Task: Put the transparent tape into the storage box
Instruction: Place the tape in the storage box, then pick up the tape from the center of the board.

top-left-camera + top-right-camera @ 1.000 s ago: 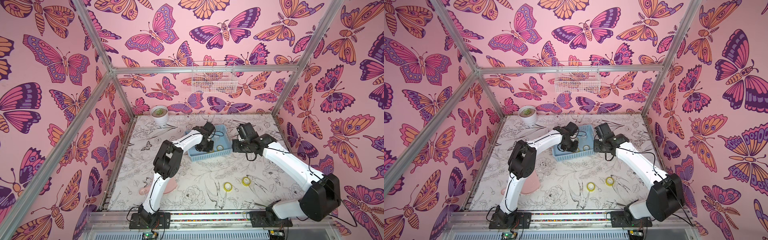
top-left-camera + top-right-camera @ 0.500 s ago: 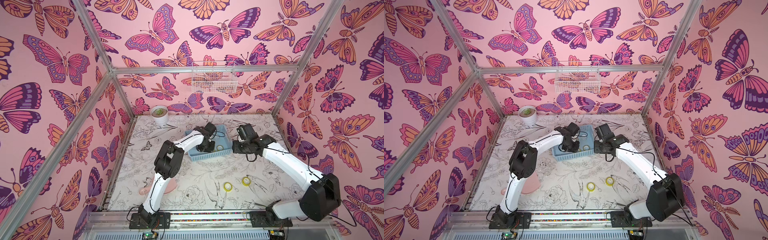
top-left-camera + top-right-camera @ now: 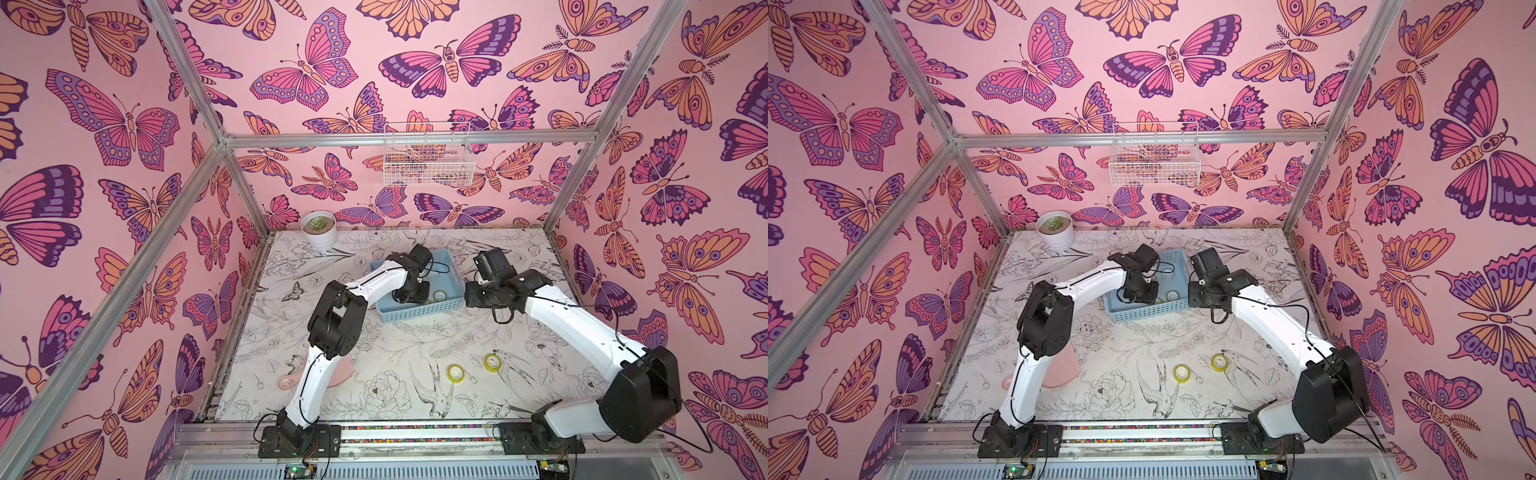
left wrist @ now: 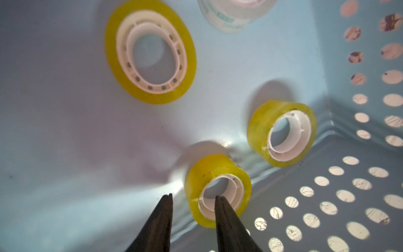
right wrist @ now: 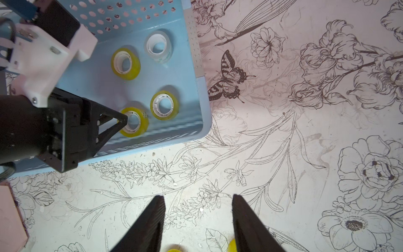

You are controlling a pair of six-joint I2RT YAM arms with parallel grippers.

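Downward into the storage box (image 3: 419, 309), left arm (image 3: 374, 282), jaws apart.

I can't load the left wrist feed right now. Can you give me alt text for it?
The left hand hangs with its fingers parted astride the wall of a yellow tape roll, which lies flat on the storage box floor and is not clamped. Beyond it lie a second yellow roll, a third yellow roll and a colourless roll, near the perforated walls.
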